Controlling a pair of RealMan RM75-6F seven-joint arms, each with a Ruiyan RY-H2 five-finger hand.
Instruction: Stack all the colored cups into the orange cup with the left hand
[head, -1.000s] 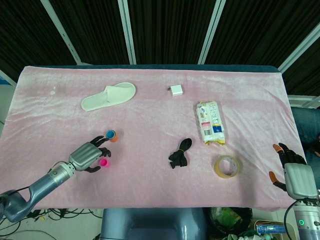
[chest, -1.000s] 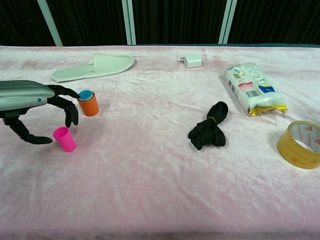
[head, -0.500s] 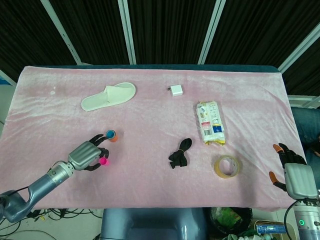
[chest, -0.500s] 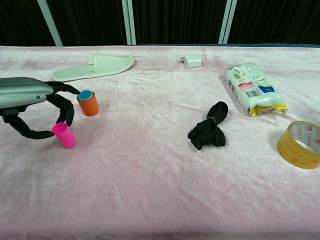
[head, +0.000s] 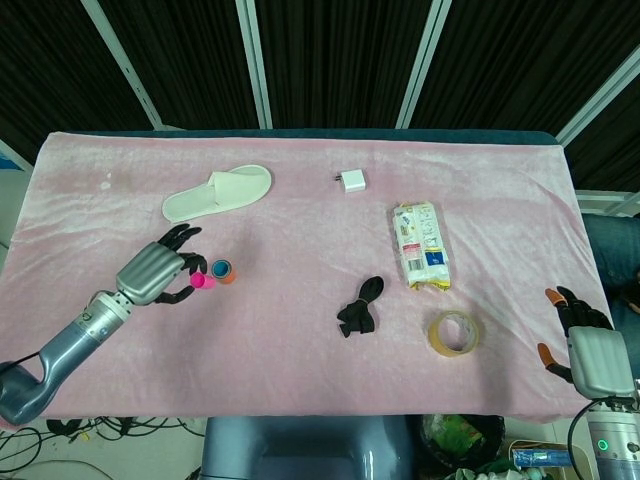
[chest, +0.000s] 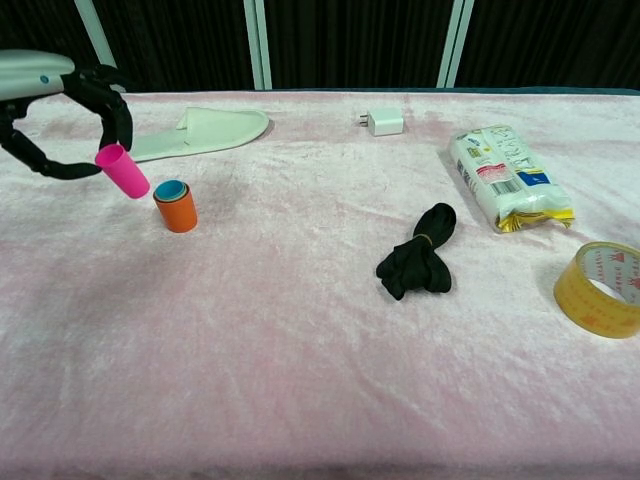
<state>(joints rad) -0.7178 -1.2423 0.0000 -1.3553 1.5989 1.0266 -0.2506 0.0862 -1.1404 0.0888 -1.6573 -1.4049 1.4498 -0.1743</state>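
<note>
The left hand (chest: 60, 110) holds the pink cup (chest: 121, 170) in the air, tilted. It is beside the orange cup (chest: 178, 211). The right hand (head: 583, 340) is empty, fingers apart.

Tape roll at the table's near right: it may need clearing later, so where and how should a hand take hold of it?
Probably from above. The tape roll lies flat with its hole facing up, apart from the snack packet, so fingers could pinch one wall of the ring, one inside the hole and one outside. The right hand is nearest.
</note>
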